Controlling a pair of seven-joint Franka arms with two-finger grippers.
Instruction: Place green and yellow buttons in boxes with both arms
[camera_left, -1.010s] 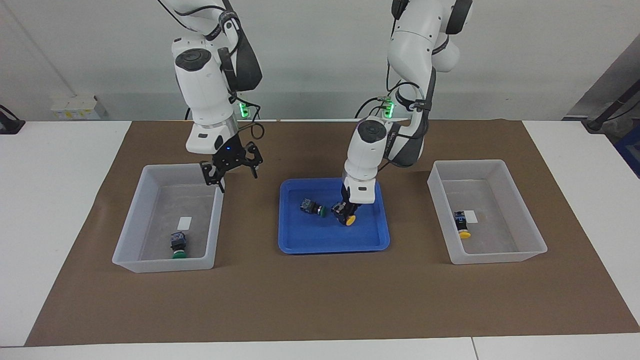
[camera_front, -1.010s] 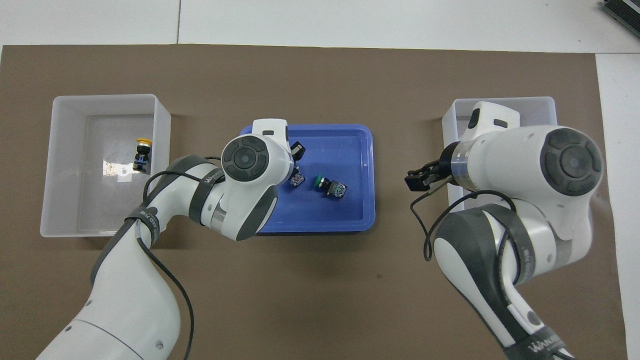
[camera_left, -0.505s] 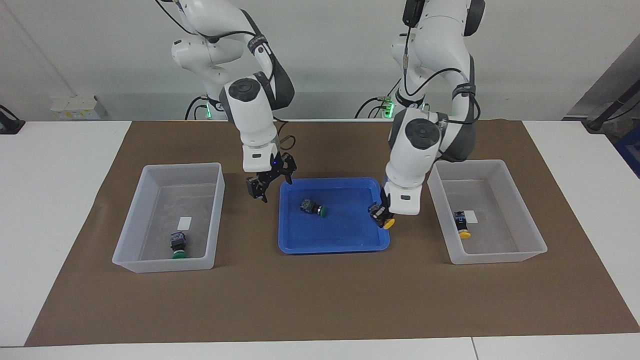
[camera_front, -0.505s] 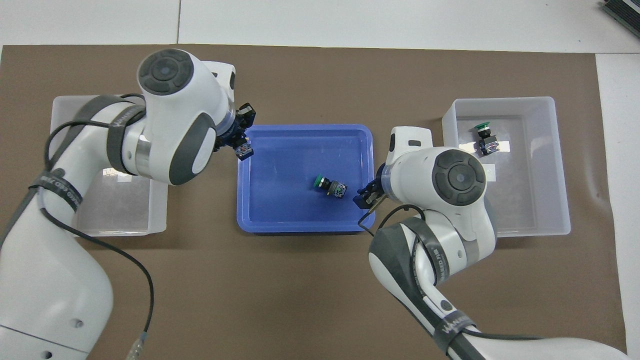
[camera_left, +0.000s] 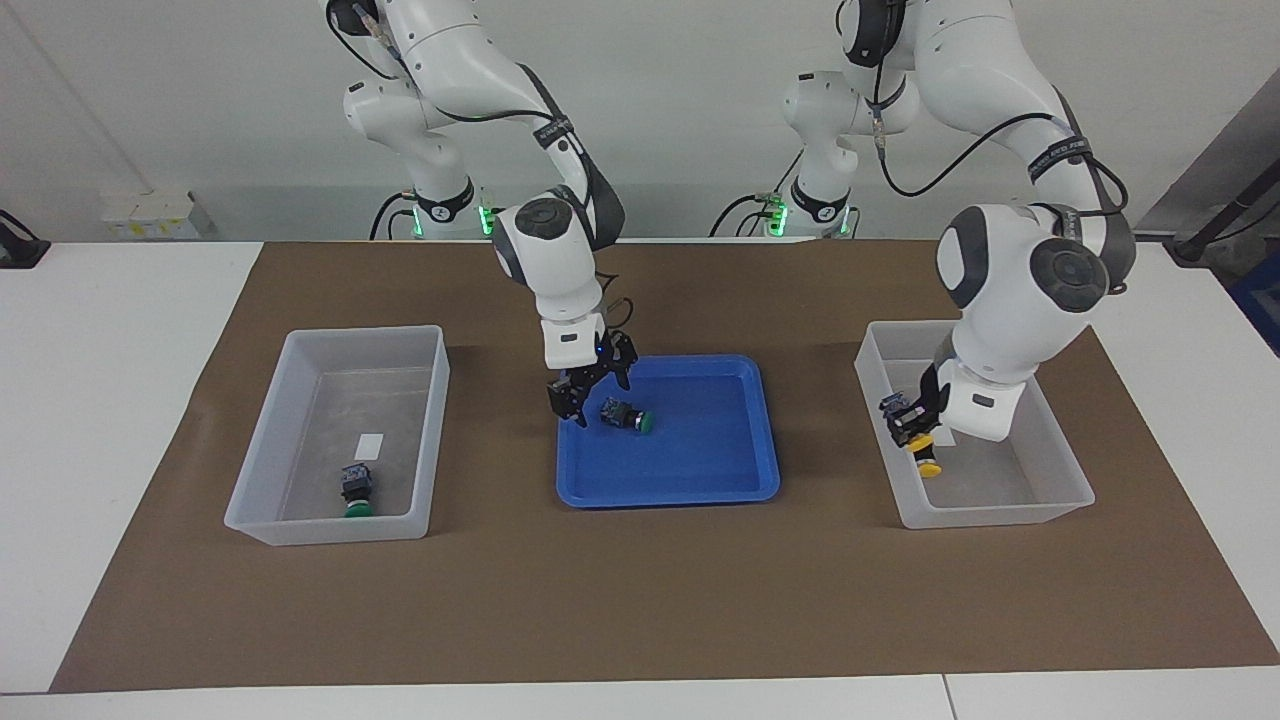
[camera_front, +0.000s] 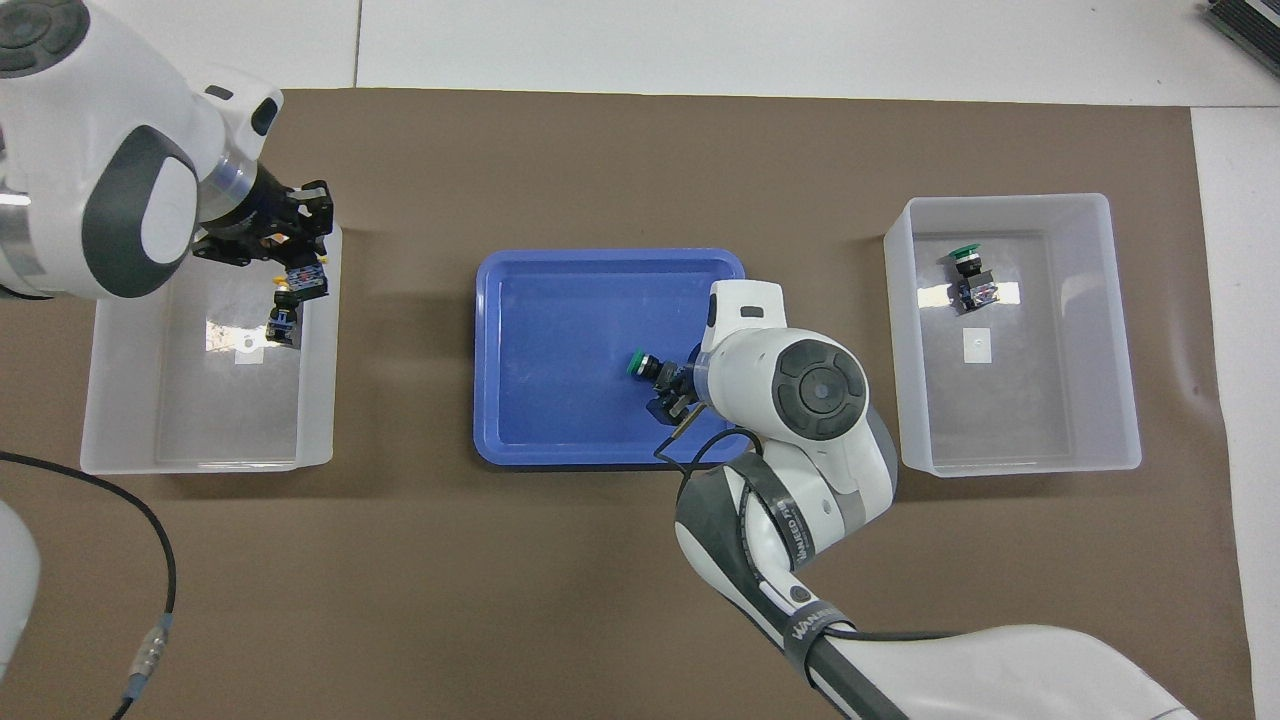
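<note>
**Two buttons to go: one in my grip, one under my open tool**

My left tool (camera_left: 912, 420) is clamped on a yellow button (camera_left: 916, 437), held over the box (camera_left: 1060, 470) at the left arm's end of the table, close to the wall nearest the tray. Another yellow button (camera_front: 283, 318) already lies in that box, right under the one I hold. My right tool (camera_left: 592, 385) hangs spread wide over the blue tray (camera_left: 700, 480), just beside the last green button (camera_left: 626, 415), which lies on its side there. The other green button (camera_left: 354, 489) rests in the box (camera_left: 260, 490) at the right arm's end.

Risks as I judge them: letting go this near the wall could bounce the button off the rim, or off the one below. The tipped green button may roll on its round cap or skid on the tray if my fingers close unevenly.
</note>
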